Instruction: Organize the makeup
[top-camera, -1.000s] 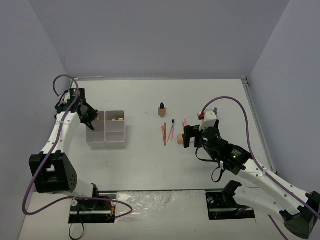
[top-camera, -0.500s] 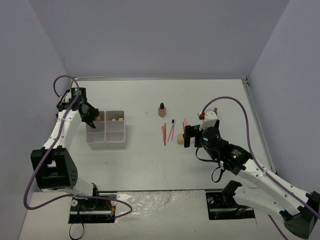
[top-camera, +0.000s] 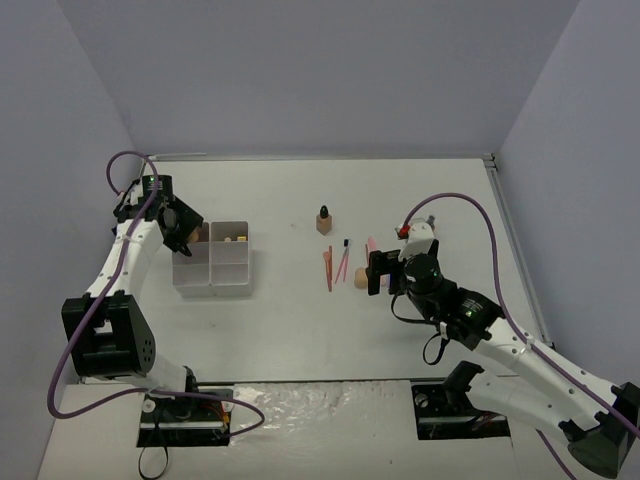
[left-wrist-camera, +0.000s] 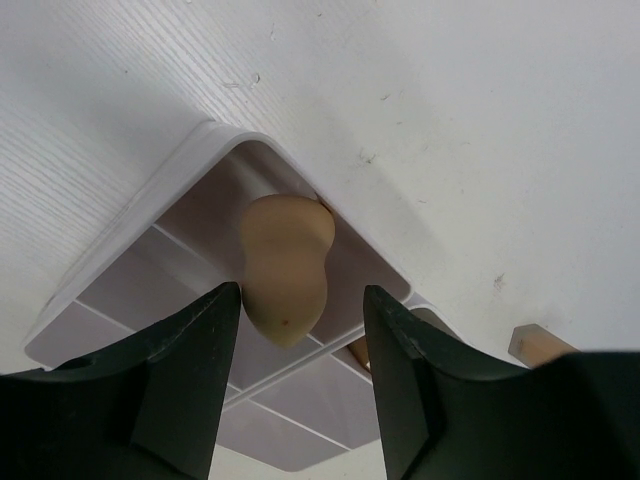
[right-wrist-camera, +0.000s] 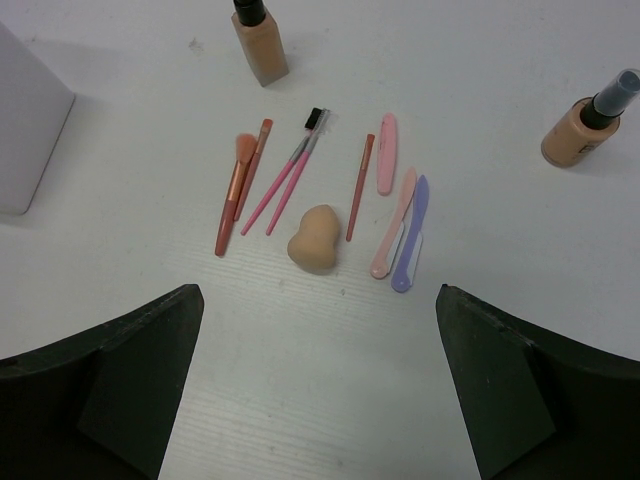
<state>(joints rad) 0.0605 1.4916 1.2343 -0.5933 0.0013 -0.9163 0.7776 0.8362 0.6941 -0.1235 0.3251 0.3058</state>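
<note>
A peach sponge (left-wrist-camera: 285, 260) lies in the back left compartment of the white organizer (top-camera: 212, 270), leaning on its corner wall. My left gripper (left-wrist-camera: 300, 400) is open just above it, with the sponge low between the fingers and near the left one; it hovers over that corner in the top view (top-camera: 182, 226). My right gripper (right-wrist-camera: 315, 400) is open wide and empty above the table, just short of a second peach sponge (right-wrist-camera: 314, 240). Beyond this sponge lie an orange brush (right-wrist-camera: 240, 185), pink sticks (right-wrist-camera: 290, 180), a red pencil (right-wrist-camera: 358, 185) and peach and lilac sticks (right-wrist-camera: 410, 235).
A tan bottle with a dark cap (right-wrist-camera: 260, 45) stands behind the sticks, another (right-wrist-camera: 585, 125) at the far right. Small gold-tan items (top-camera: 235, 238) sit in the organizer's back right compartment. The organizer's corner (right-wrist-camera: 30, 120) shows at the left of the right wrist view.
My left gripper has stayed nearly still over the organizer's back left corner. The right arm and the items on the table have not moved.
</note>
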